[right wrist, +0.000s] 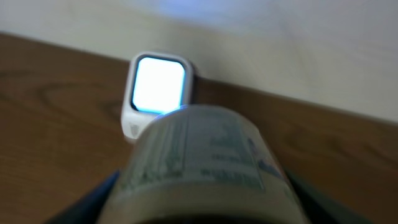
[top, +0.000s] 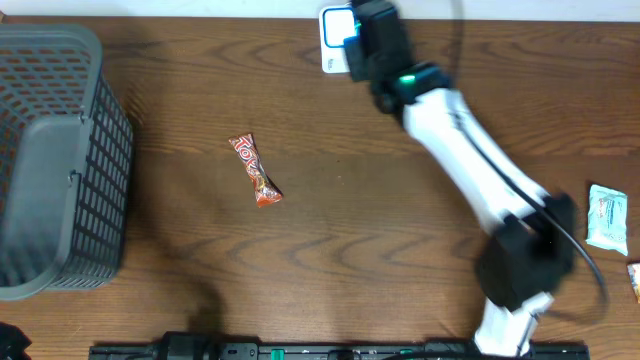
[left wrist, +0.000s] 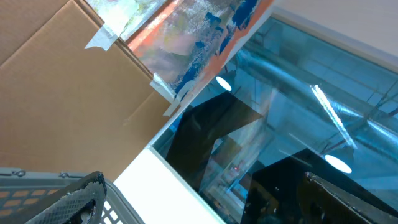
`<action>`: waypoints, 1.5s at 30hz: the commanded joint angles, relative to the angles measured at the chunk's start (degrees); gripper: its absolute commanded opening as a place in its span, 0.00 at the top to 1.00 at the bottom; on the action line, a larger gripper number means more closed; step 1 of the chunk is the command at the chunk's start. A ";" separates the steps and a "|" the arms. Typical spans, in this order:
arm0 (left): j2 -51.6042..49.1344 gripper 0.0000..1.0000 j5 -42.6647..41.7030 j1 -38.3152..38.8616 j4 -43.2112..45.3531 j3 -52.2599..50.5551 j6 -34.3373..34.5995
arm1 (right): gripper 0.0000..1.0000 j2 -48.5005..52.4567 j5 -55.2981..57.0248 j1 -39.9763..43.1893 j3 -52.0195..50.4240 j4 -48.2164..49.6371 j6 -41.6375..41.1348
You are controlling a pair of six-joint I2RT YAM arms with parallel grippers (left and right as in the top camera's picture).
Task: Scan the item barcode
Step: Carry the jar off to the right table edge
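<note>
The item, a round container (right wrist: 202, 158) with a printed label, sits between the dark fingers of my right gripper (right wrist: 205, 208), which is shut on it. Its label faces a white scanner (right wrist: 158, 87) with a glowing screen, a little beyond the container at the table's back edge. In the overhead view the right gripper (top: 365, 45) hangs right by the scanner (top: 335, 40) and hides the container. My left gripper (left wrist: 208, 211) is open with nothing between its fingers (left wrist: 74, 199). It points upward off the table and is out of the overhead view.
A grey mesh basket (top: 60, 160) stands at the left edge, and its rim (left wrist: 25, 174) shows in the left wrist view. A red candy bar (top: 255, 170) lies left of centre. A white packet (top: 606, 215) lies at the right edge, with another small item (top: 634, 280) below it.
</note>
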State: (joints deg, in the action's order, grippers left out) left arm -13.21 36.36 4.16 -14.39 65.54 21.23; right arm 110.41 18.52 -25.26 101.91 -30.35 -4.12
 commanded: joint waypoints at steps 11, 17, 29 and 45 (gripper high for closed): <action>0.46 0.02 0.11 -0.24 0.28 0.04 3.10 | 0.48 -4.20 -16.09 25.05 -3.91 -38.21 -7.41; 0.46 0.02 0.13 -0.24 0.31 0.04 3.10 | 0.42 -2.78 -16.06 33.24 -13.14 -32.81 -5.44; 0.46 0.02 0.11 -0.24 0.28 0.04 3.10 | 0.41 1.79 -15.43 55.78 -21.42 -19.06 -5.66; 0.46 0.02 0.11 -0.24 -0.11 -0.33 3.15 | 0.27 4.17 -13.11 76.61 -21.35 -15.69 -5.68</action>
State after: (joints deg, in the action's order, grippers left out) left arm -13.21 36.36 4.16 -14.72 65.54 24.21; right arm 114.63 4.69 48.75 80.44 -46.09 -10.17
